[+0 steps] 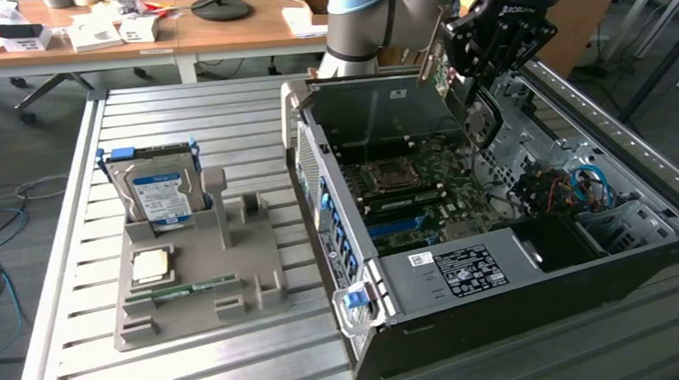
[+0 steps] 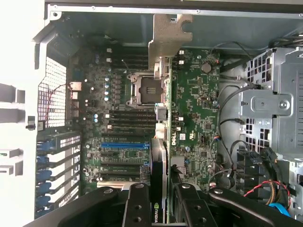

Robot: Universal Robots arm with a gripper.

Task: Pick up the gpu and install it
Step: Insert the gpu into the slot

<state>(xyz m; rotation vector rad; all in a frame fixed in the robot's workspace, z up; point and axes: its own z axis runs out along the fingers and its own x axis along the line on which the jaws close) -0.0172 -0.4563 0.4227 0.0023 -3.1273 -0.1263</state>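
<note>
Exterior view: the gripper (image 1: 483, 59) hangs over the far end of the open case (image 1: 435, 280). It holds the gpu (image 1: 440, 70) above the case's motherboard (image 1: 414, 182).

Wrist view: the fingers (image 2: 137, 208) are part closed and clamp the gpu (image 2: 160, 161) between them. The card is edge-on over the motherboard (image 2: 194, 94), and its bracket (image 2: 168, 35) is towards a case wall (image 2: 109, 28).

**Exterior view:** you look down at a slant from above, standing far enough off to take in the slatted table (image 1: 198, 110) and the whole open computer case (image 1: 437, 323).

**Wrist view:** you look straight down into that case from close above, past the gripper (image 2: 161, 204) (the gpu (image 2: 159, 161) appears edge-on).

Both views share the motherboard (image 1: 414, 178).
</note>
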